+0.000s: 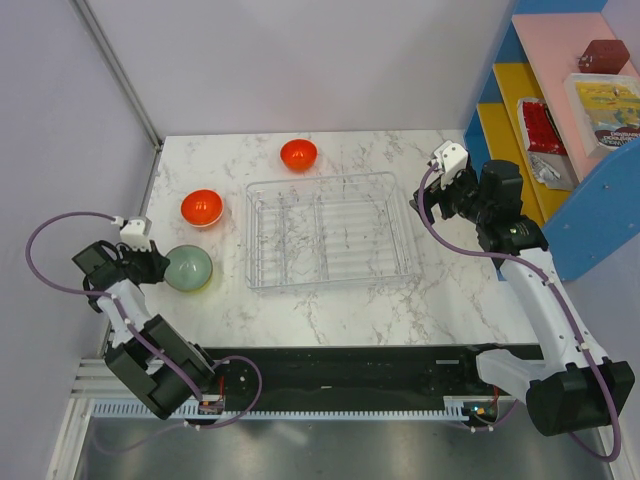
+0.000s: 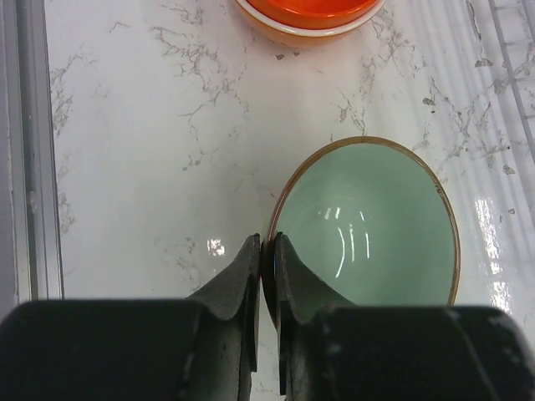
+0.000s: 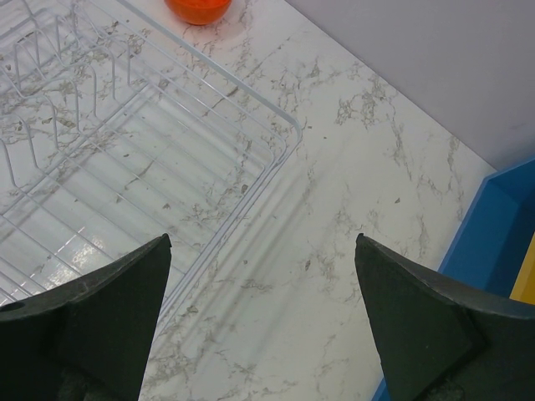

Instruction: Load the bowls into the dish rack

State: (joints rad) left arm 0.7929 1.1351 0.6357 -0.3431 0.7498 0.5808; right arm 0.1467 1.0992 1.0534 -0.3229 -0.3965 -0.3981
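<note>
A pale green bowl [image 1: 188, 268] [image 2: 368, 225] is held above the marble table left of the clear dish rack [image 1: 331, 230] [image 3: 92, 159]. My left gripper [image 1: 152, 262] [image 2: 267, 244] is shut on the green bowl's left rim, one finger inside and one outside. An orange bowl [image 1: 201, 208] [image 2: 308, 15] stands just beyond it. A second orange bowl [image 1: 298, 154] [image 3: 198, 10] sits behind the rack. My right gripper [image 1: 432, 196] [image 3: 263, 246] hangs open over bare table by the rack's right edge, holding nothing.
A blue and yellow shelf unit [image 1: 560, 130] with packaged items stands at the right, its blue side [image 3: 493, 251] close to my right gripper. A grey wall [image 1: 300, 60] runs behind the table, and a metal rail [image 2: 25, 150] lines its left edge.
</note>
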